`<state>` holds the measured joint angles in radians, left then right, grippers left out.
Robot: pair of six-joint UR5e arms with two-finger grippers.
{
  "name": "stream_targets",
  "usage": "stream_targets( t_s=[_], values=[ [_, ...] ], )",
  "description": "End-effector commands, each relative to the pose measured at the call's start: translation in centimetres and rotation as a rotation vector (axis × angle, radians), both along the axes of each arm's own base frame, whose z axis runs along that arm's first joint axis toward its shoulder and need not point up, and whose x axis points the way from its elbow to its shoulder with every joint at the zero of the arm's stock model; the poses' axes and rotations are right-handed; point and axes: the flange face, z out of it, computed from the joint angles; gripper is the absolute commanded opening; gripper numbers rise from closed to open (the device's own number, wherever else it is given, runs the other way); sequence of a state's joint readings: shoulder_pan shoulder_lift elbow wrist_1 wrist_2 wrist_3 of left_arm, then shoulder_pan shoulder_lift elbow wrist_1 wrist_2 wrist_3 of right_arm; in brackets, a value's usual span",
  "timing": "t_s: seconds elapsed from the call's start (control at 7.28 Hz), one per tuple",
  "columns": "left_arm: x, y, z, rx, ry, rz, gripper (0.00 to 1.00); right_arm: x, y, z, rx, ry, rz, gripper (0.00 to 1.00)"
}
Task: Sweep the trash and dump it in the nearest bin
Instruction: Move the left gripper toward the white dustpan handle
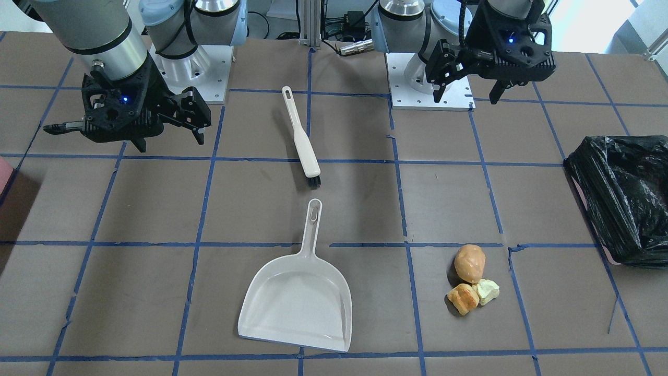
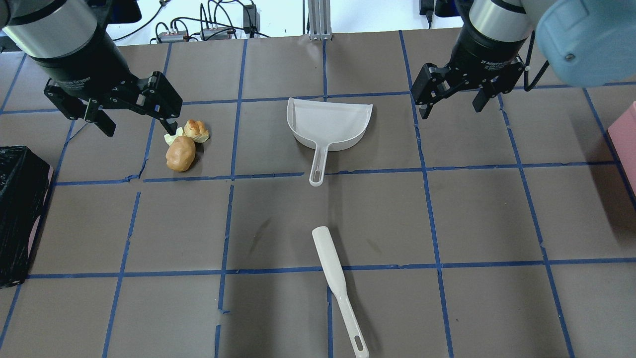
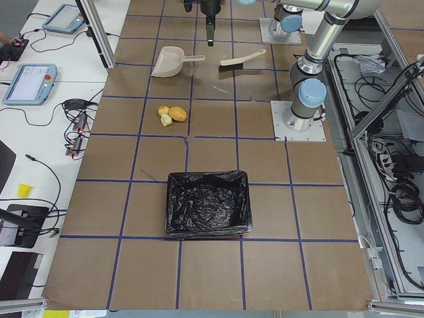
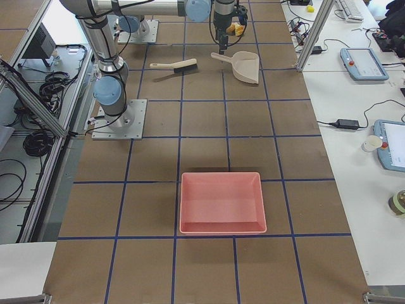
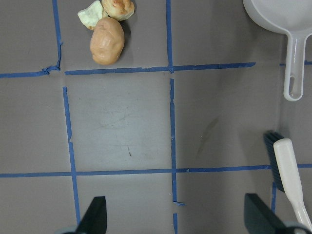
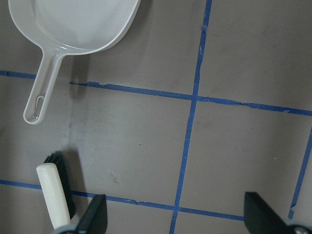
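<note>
Far left, on the table (image 2: 487, 214): the bin (image 2: 20, 209), lined with a black bag. Next, the left gripper (image 2: 139, 128): hangs above the table, fingers spread wide, holding nothing. Just beside it, down on the table: the trash (image 2: 184, 144), three lumps bunched and touching, an orange-tan ball (image 2: 180, 153), a bread chunk (image 2: 197, 130) and a pale yellow-green piece (image 2: 173, 138), well apart from the bin. Centre: a white dustpan (image 2: 328, 122), lying flat, handle toward the robot; nearer the robot, a brush (image 2: 338, 283), apart from it. Then the right gripper (image 2: 452, 108): likewise spread wide and empty, above the table. Far right edge: a pink tray (image 2: 627, 139).
</note>
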<state>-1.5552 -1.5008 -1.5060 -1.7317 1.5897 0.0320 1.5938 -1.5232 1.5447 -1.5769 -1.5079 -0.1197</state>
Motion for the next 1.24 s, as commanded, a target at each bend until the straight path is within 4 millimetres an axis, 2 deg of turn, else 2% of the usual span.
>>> stream_targets(
  t_s=[0.0,0.55,0.69,0.82,0.96,1.1],
  values=[
    [0.0,-0.2,0.2,-0.015,-0.004,0.003,1.0,0.0,0.0,0.0,0.0,0.0,0.0,1.0],
    [0.1,-0.6,-0.5,-0.022,-0.007,0.042,1.0,0.0,0.0,0.0,0.0,0.0,0.0,1.0],
    [0.0,-1.0,-1.5,-0.009,-0.003,0.068,1.0,0.0,0.0,-0.1,0.001,0.0,0.0,1.0],
    [-0.8,-2.7,-2.8,-0.023,0.006,0.093,1.0,0.0,0.0,-0.1,0.002,0.0,0.0,1.0],
    [-3.8,-3.2,-5.0,0.013,0.006,0.039,1.0,0.1,0.0,-0.1,0.002,0.0,0.002,1.0],
    [-6.8,-4.8,-7.3,-0.039,0.043,-0.009,1.0,0.5,0.4,-0.1,0.007,0.0,-0.001,1.0]
  ],
)
